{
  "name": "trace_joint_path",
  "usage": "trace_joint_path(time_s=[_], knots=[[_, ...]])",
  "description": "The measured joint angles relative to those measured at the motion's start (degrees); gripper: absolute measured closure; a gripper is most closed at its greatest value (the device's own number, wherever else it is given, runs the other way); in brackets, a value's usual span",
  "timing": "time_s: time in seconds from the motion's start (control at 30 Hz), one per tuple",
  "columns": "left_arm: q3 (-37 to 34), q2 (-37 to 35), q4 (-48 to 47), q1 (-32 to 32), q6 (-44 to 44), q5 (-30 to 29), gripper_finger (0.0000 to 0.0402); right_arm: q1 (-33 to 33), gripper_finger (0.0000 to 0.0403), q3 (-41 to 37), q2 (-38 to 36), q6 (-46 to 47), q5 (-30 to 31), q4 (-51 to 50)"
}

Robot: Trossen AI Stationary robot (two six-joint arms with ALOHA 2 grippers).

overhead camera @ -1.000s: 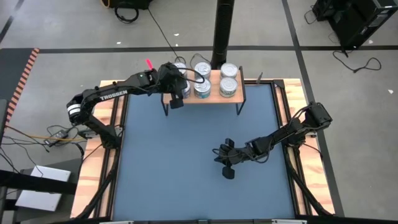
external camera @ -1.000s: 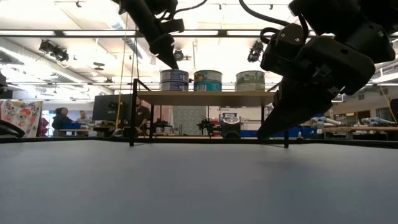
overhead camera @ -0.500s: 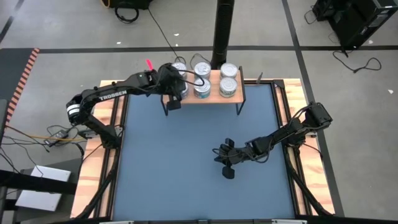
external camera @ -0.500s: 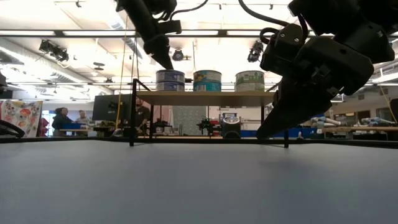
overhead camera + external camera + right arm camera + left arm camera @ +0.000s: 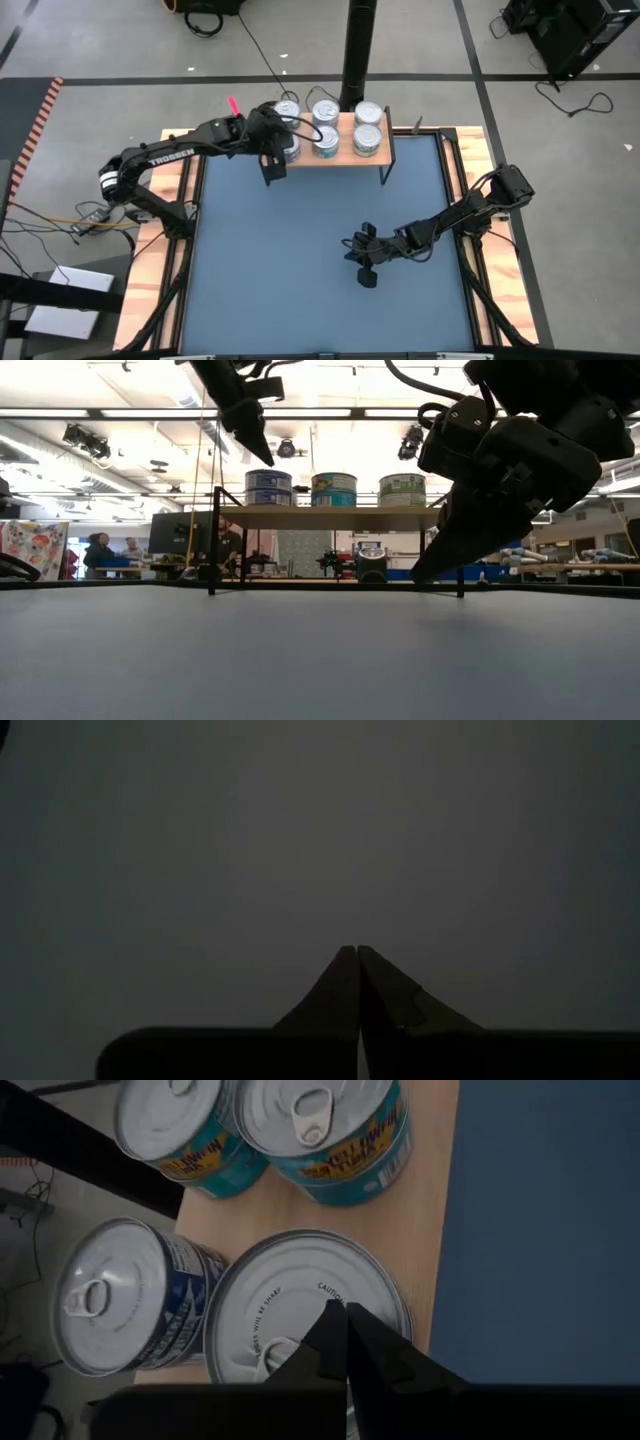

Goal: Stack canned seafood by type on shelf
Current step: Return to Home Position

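Task items: small round flat metal seafood tins (image 5: pixel 325 143) with shiny silver pull-tab tops and side labels in dark blue, teal or greenish.
Item location: all tins in view on the small rectangular light-wood shelf (image 5: pixel 330 516) with thin black legs, at the far edge of the large blue mat (image 5: pixel 300 250). Grouped in three columns by label colour, two high as far as the low view shows.
Left gripper (image 5: pixel 345 1312): fingers pressed together, holding nothing. Raised over the shelf's left end, above the front dark-blue tin and clear of the tin tops in the low view.
Right gripper (image 5: pixel 357 955): fingers pressed together, empty. Low over the mat, right of centre, well apart from the shelf.
Step in hand: judged as the return to rest pose, with stacking apparently complete.
Handling: rigid metal, probably dense for the size and moderately heavy. Smooth walls and lids likely slippery. Not fragile, though dentable.
Grasp point: across the side wall, on opposite sides of the label band and below the top rim. Not on the pull tab.
Hazard: upper tins seated on narrow rims only. A sideways knock near the left stack likely to slide or topple its top tin.
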Motion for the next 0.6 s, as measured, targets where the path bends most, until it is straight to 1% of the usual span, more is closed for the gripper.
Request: trace_joint_path(time_s=[0.13, 0.23, 0.37, 0.53, 0.6], knots=[[0.0, -1.54, 0.42, -0.84, -0.09, 0.35, 0.04, 0.0, 0.0395, 0.0, -0.04, -0.83, -0.02, 0.32], [0.0, -3.34, 1.98, -2.29, -0.1, 1.33, 0.04, -0.2, 0.0396, 0.0, -1.16, -3.1, -1.25, 0.02], [0.02, -6.06, 5.02, -4.06, -0.89, 4.93, 0.0401, -1.23, 0.04, 0.0, -4.62, -7.08, -1.38, -0.19], [-0.14, -7.66, 8.63, -6.51, -1.79, 7.12, 0.0401, -3.56, 0.0401, 0.0, -10.13, -13.26, -0.9, -0.85], [-1.3, -8.4, 13.57, -7.72, -1.74, 7.29, 0.0401, -4.84, 0.0401, 0.0, -12.33, -15.58, -0.87, -1.36]])
